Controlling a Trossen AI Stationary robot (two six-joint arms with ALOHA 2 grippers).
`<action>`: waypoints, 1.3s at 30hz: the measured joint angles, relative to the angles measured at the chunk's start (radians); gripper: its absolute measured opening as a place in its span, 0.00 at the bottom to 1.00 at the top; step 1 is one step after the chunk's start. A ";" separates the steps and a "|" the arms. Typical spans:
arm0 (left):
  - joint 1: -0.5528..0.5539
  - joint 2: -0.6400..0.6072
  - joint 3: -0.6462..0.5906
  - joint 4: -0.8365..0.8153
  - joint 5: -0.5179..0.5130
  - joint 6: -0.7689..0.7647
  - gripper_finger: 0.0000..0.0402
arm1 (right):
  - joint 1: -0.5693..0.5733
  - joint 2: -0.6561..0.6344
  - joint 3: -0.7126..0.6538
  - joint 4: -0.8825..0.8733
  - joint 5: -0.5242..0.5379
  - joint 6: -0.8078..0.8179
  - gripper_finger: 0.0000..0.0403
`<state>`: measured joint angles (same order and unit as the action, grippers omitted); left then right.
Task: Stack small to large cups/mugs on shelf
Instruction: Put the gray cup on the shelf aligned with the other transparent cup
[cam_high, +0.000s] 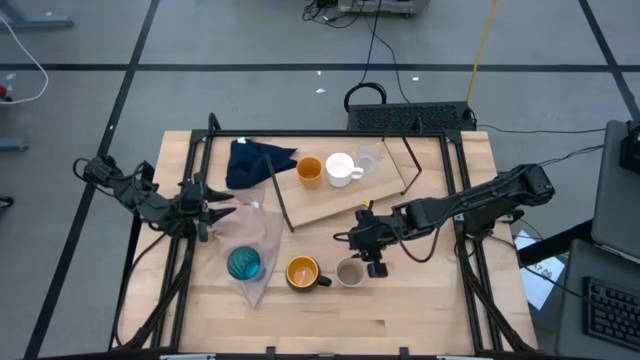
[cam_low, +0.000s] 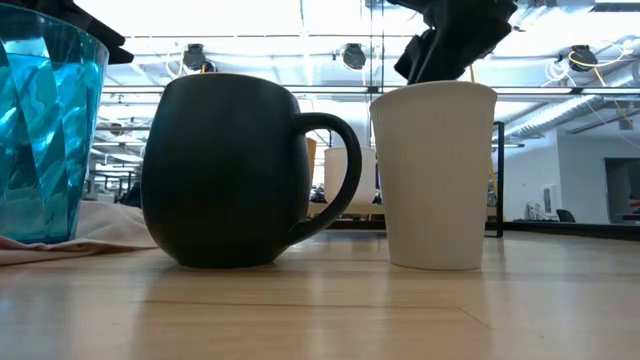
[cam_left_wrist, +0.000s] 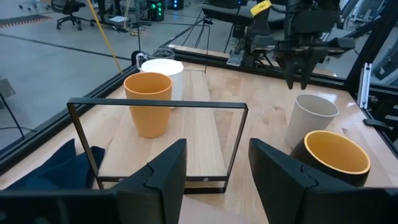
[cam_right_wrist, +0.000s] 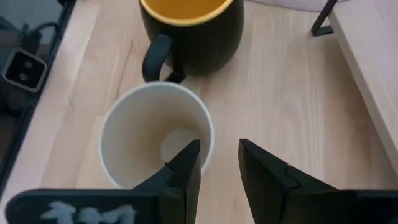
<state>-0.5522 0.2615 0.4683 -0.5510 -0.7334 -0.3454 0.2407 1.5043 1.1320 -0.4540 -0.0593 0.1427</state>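
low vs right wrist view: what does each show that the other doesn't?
Only low: the teal tumbler on the pinkish cloth, the room behind, and the cups' outer sides.
Only right wrist: the right gripper up close, part open, one finger inside the rim and one outside; the grey-beige cup's empty interior; the dark mug's orange inside; a shelf edge.
Both: the grey-beige cup beside the dark mug, upright on the table.

Dark jointed arms, black angular fingers (cam_right_wrist: 183, 171).
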 joint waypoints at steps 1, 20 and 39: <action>0.000 0.000 0.000 0.000 0.000 0.000 0.43 | 0.002 0.000 0.000 0.009 -0.001 0.005 0.25; 0.000 0.000 0.000 0.001 0.000 -0.002 0.43 | 0.001 0.085 0.080 -0.057 -0.023 -0.049 0.25; 0.000 0.000 0.000 -0.015 0.000 -0.007 0.43 | -0.006 0.157 0.133 -0.098 -0.071 -0.083 0.38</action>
<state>-0.5522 0.2615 0.4683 -0.5658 -0.7330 -0.3523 0.2348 1.6610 1.2652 -0.5515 -0.1304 0.0595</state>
